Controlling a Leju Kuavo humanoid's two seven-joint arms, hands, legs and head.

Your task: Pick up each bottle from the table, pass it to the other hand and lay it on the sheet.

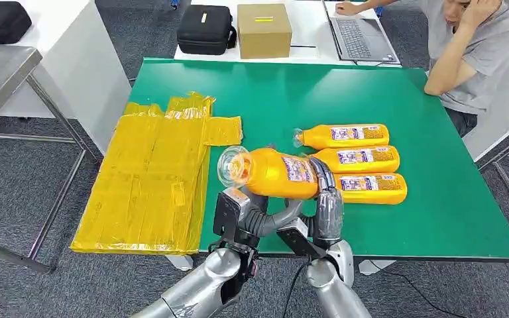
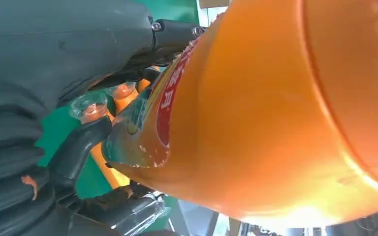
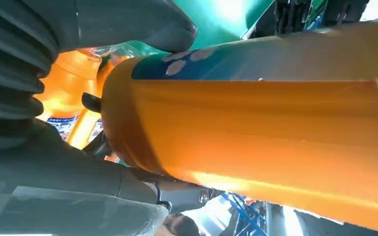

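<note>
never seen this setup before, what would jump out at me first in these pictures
First, the orange plastic bottle with a clear cap, held sideways above the near edge of the green table, with the right robot hand wrapped around its base end and the left robot hand at its underside. Next, three more orange bottles lying side by side on the table just to the right of it. The crinkled yellow plastic sheet drapes over the table's left edge.
</note>
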